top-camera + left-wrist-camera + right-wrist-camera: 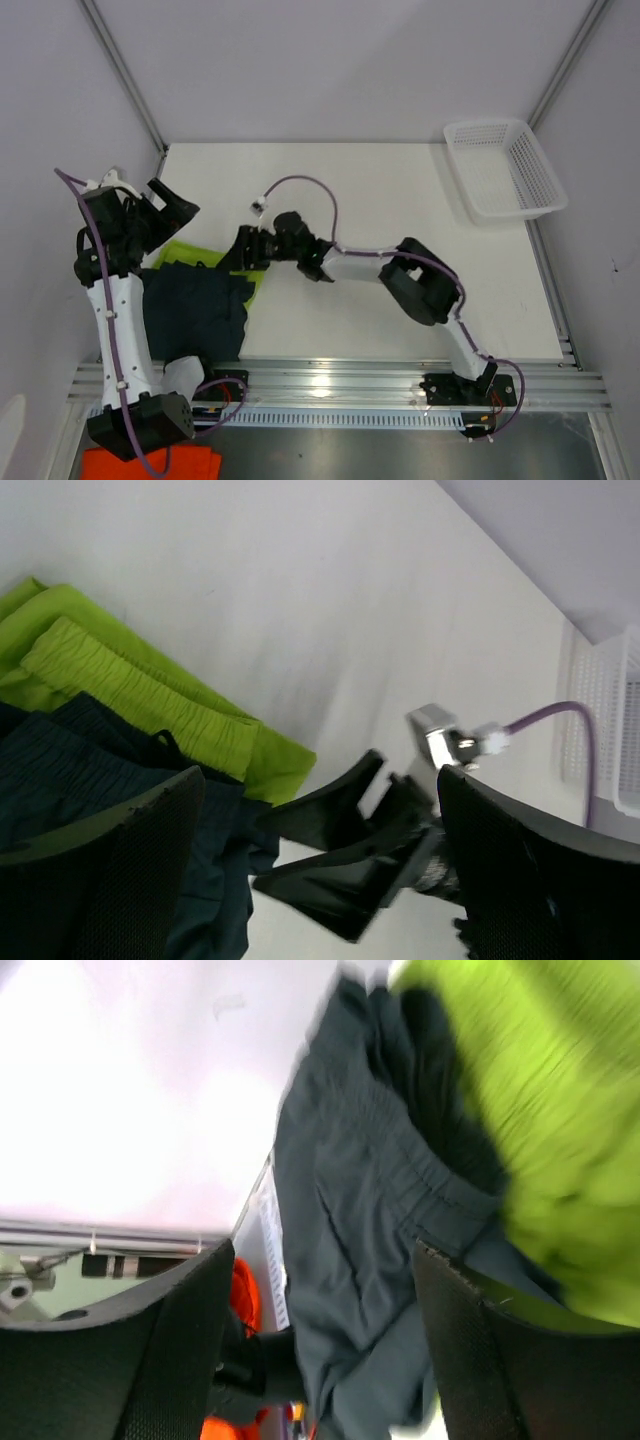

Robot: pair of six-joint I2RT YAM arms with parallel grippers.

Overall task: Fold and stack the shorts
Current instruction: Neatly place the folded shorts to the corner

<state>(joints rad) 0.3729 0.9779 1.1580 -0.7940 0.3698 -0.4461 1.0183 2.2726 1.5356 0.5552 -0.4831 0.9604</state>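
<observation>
- The dark shorts (195, 310) lie rumpled at the table corner farthest from the basket (505, 170).
- They overlap the lime shorts (140, 695), whose gathered waistband shows.
- The right gripper (325, 1260) is spread apart over their basket-side edge.
- The left gripper (320, 775) is spread apart too.

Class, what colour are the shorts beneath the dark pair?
The lower shorts are lime green, clearest in left wrist view.
</observation>
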